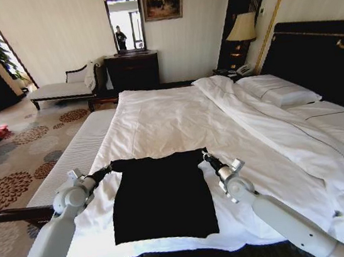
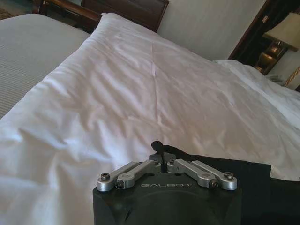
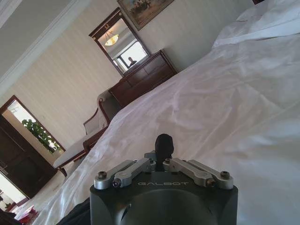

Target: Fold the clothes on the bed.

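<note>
The bed (image 1: 177, 118) takes up most of the room ahead, its white duvet (image 1: 268, 135) pushed into a long ridge running from the pillows (image 1: 278, 92) down toward the near right corner, with the tall dark headboard (image 1: 321, 58) behind on the right. A pale striped bench (image 1: 77, 157) runs along the bed's left side, and farther off stand a dark dresser (image 1: 132, 70) with a mirror (image 1: 124, 19) above it, a white-cushioned chaise (image 1: 65, 87) to its left, and a lit lamp (image 1: 242, 28) by the headboard. On the near part of the bed lies the black T-shirt (image 1: 162, 196), folded into a tall rectangle with its far edge turned toward the dresser and held up by the two grippers, well short of the duvet ridge. The left gripper (image 1: 108, 169) sits at the shirt's far left corner, and the left wrist view shows its fingers (image 2: 157, 146) drawn together onto the black cloth edge. The right gripper (image 1: 206, 156) sits at the far right corner; in the right wrist view its fingers (image 3: 164, 143) are closed to a single dark tip above the white sheet, and fabric is pinched there.
</note>
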Controlling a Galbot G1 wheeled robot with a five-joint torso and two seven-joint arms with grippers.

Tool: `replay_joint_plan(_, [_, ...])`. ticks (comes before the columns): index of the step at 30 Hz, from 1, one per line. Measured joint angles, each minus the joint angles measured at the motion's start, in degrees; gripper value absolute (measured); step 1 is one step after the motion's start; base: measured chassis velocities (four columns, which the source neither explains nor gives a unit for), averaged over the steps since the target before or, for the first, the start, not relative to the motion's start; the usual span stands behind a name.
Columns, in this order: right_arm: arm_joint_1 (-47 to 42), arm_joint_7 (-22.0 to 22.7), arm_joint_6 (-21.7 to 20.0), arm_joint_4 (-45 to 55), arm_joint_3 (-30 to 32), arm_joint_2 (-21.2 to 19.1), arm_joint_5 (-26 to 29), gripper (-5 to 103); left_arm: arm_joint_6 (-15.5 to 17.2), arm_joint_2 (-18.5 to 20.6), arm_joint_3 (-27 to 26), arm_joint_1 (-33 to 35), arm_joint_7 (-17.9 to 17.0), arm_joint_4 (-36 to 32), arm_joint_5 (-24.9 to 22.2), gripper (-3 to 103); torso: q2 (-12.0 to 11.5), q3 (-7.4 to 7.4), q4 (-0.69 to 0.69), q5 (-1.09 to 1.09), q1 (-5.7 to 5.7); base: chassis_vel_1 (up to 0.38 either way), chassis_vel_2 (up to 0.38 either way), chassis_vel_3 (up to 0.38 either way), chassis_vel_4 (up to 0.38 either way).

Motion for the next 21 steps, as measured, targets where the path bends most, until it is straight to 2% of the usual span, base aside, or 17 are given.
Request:
replay_joint_plan(3, [-3.48, 0.31, 0.15, 2.42, 1.34, -0.66, -0.74, 1, 0.57, 1.59, -1.84, 5.64, 0.55, -3.47, 0.38, 0, 0.00, 0.00, 0.00, 0.00, 0.00, 0.000, 0.000, 0.000, 0.000])
replay_joint_plan(8, [-7.15, 0.38, 0.41, 3.04, 2.40, -0.48, -2.36, 1, 0.67, 2.02, -3.74, 11.13, 1.43, -5.37, 1.71, 0, 0.00, 0.00, -0.01, 0.00, 0.00, 0.000, 0.000, 0.000, 0.000])
replay_joint_plan(14, [-12.01, 0.40, 0.51, 3.29, 4.14, -0.02, -3.24, 1, 0.64, 1.74, -4.58, 15.81, 2.75, -6.42, 5.06, 0, -0.01, 0.00, -0.01, 0.00, 0.01, 0.000, 0.000, 0.000, 0.000])
replay_joint_plan(21, [-16.65, 0.40, 0.78, 3.84, 5.73, 0.55, -4.45, 1, 0.44, 1.04, -4.72, 18.18, 3.29, -7.10, 6.74, 0, -0.01, 0.00, -0.01, 0.00, 0.01, 0.000, 0.000, 0.000, 0.000])
